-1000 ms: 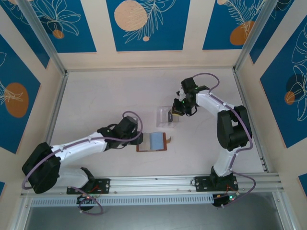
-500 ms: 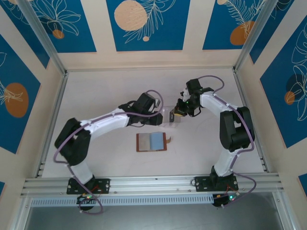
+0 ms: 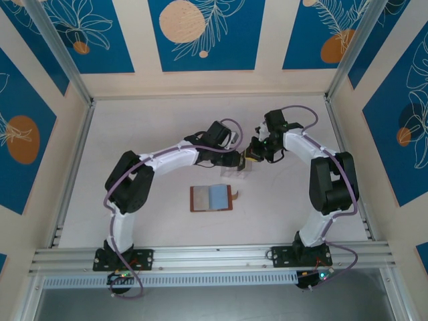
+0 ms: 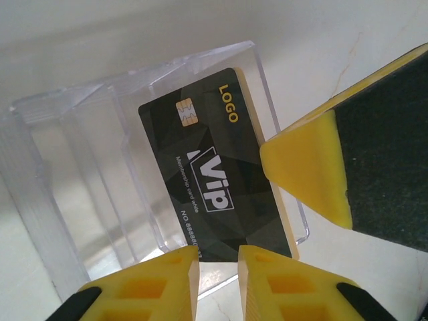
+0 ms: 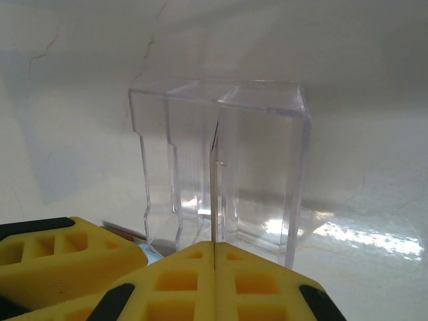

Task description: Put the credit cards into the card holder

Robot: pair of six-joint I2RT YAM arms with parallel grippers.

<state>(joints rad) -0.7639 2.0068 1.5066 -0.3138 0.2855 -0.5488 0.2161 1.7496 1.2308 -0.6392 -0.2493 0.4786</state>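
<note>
Right gripper (image 5: 214, 257) closed, looks pinched on the card (image 4: 207, 174) edge. Card is held up above the clear stand (image 4: 87, 154). Left gripper (image 4: 214, 264) at a narrow slit by the raised card's edge. Holder (image 3: 212, 198) lies open, flat, toward the bases.

Pale table (image 3: 147, 120), faint hairline cracks across surface. Brown card holder (image 3: 212, 198) lies open and flat near centre, pale blue sleeve facing up, small tab at right end. Clear plastic stand (image 4: 80, 154) sits upright just beyond it, bare tabletop between them.
</note>
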